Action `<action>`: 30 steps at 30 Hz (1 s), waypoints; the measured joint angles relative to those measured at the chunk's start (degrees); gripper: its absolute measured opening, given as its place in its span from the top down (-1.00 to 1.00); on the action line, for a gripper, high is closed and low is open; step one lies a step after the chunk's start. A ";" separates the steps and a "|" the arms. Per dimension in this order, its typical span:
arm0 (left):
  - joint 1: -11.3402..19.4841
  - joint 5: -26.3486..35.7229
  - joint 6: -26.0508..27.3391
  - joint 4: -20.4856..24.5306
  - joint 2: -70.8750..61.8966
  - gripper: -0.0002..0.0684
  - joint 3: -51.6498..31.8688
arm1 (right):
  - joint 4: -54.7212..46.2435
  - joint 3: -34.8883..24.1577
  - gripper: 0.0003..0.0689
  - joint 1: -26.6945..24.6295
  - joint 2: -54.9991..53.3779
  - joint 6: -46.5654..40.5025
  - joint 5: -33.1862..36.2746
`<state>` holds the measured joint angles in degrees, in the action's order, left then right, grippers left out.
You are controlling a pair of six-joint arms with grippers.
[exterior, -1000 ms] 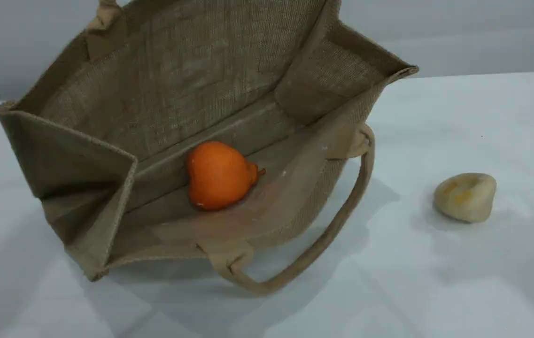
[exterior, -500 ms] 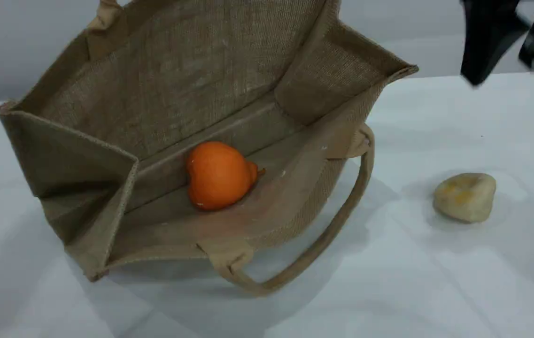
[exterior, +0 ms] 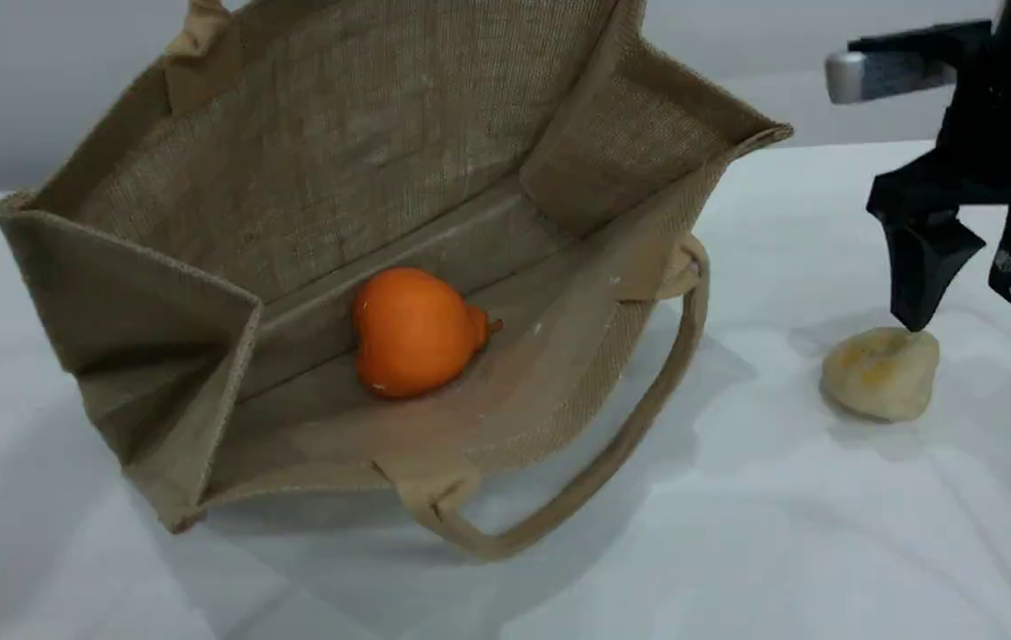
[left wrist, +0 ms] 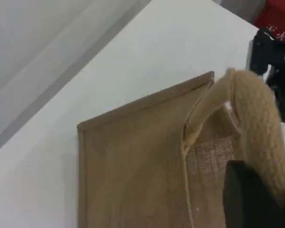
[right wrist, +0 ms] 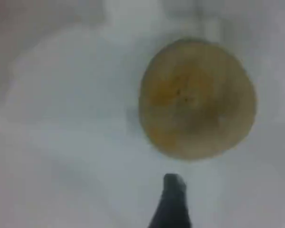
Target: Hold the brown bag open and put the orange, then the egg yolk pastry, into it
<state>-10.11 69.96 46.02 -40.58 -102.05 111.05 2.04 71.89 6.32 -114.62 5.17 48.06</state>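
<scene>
Beige rounded egg yolk pastry [exterior: 880,373] near tan jute bag [exterior: 336,151]: right gripper [exterior: 963,311] above, jaws apart. Straddle its middle; squeeze gently.

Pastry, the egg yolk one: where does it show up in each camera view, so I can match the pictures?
Scene view: pastry at far right on the table, just below the right fingers.
Left wrist view: not in it; only the bag, table, gripper parts and a red box.
Right wrist view: upper right of centre, above the fingertip.
Shared landmark: that dark right finger beside the pastry.
</scene>
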 joint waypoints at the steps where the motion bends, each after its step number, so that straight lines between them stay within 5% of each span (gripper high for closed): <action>1: 0.00 0.00 0.00 0.00 0.00 0.75 0.00 | 0.64 0.00 -0.53 -0.26 -0.17 0.00 -0.56; 20: 0.00 0.00 -0.28 0.00 0.00 0.75 0.00 | 4.05 0.00 -0.47 -0.61 -7.16 1.07 -6.03; 25: 0.00 0.00 -0.28 0.00 0.00 0.75 0.00 | 4.30 0.00 -0.29 -0.61 -8.25 1.15 -5.99; 30: 0.00 0.00 -0.28 0.00 0.00 0.75 0.00 | 3.88 0.00 0.14 -0.61 -8.25 1.15 -5.23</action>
<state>-10.11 69.96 45.74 -40.58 -102.05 111.05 5.92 71.89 5.72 -122.87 6.32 42.84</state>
